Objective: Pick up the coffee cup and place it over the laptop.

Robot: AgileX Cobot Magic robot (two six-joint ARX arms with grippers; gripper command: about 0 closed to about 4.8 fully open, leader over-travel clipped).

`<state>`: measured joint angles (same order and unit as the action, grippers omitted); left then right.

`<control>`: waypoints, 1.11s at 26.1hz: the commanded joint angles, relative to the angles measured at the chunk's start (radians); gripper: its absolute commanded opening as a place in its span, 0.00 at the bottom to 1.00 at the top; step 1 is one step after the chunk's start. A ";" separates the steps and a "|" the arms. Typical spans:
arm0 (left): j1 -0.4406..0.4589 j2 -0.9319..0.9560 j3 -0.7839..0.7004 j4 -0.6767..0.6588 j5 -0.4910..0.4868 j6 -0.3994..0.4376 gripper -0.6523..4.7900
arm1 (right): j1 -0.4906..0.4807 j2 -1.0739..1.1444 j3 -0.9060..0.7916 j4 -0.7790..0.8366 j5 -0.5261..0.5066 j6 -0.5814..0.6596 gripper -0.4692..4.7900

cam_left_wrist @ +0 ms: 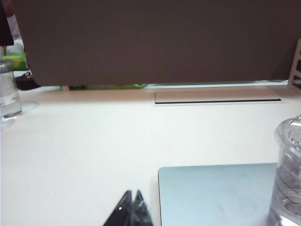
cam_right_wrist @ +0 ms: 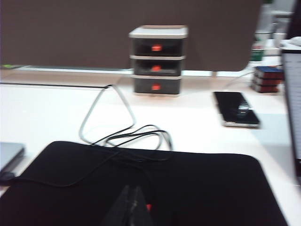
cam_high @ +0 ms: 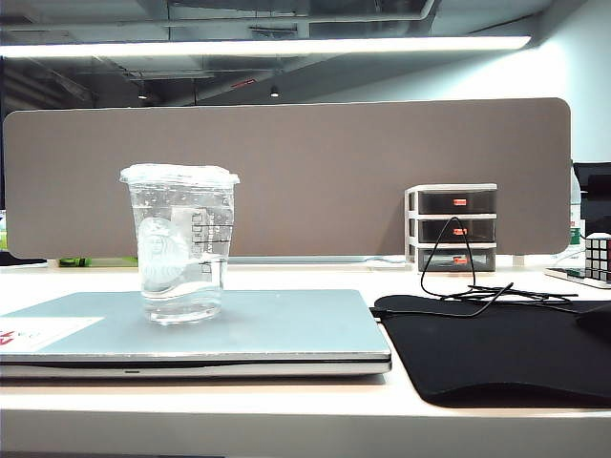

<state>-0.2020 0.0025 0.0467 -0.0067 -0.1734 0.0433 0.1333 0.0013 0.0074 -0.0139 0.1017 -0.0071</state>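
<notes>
The coffee cup [cam_high: 181, 243], clear plastic with a flat lid and a faint round logo, stands upright on the closed silver-grey laptop [cam_high: 286, 324] at the left of the table. Nothing holds it. Neither gripper shows in the exterior view. In the left wrist view my left gripper [cam_left_wrist: 133, 192] is shut and empty, its tips together over bare table just beside the laptop's corner [cam_left_wrist: 216, 193], with the coffee cup [cam_left_wrist: 287, 174] off to the side. My right gripper [cam_right_wrist: 132, 186] is also shut and empty, well above the black mouse mat [cam_right_wrist: 197, 188].
The black mouse mat [cam_high: 496, 348] lies right of the laptop with a thin black cable [cam_high: 468, 286] looped on it. A small three-drawer unit [cam_high: 452, 227], a puzzle cube [cam_high: 599, 256] and a phone [cam_right_wrist: 236, 108] stand farther back. Another clear cup [cam_left_wrist: 8, 89] stands to the left. A grey partition [cam_high: 286, 172] closes the back.
</notes>
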 commanded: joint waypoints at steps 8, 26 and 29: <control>-0.002 0.000 -0.019 0.054 0.100 0.009 0.11 | 0.000 0.001 -0.005 0.020 -0.104 -0.071 0.08; -0.001 0.000 -0.040 0.056 0.046 0.008 0.11 | -0.002 0.000 -0.006 0.070 -0.026 -0.135 0.08; -0.001 0.000 -0.040 0.052 0.046 0.008 0.11 | -0.014 0.000 -0.006 0.071 -0.034 -0.153 0.08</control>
<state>-0.2031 0.0021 0.0051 0.0376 -0.1242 0.0517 0.1253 0.0017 0.0074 0.0486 0.0711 -0.1528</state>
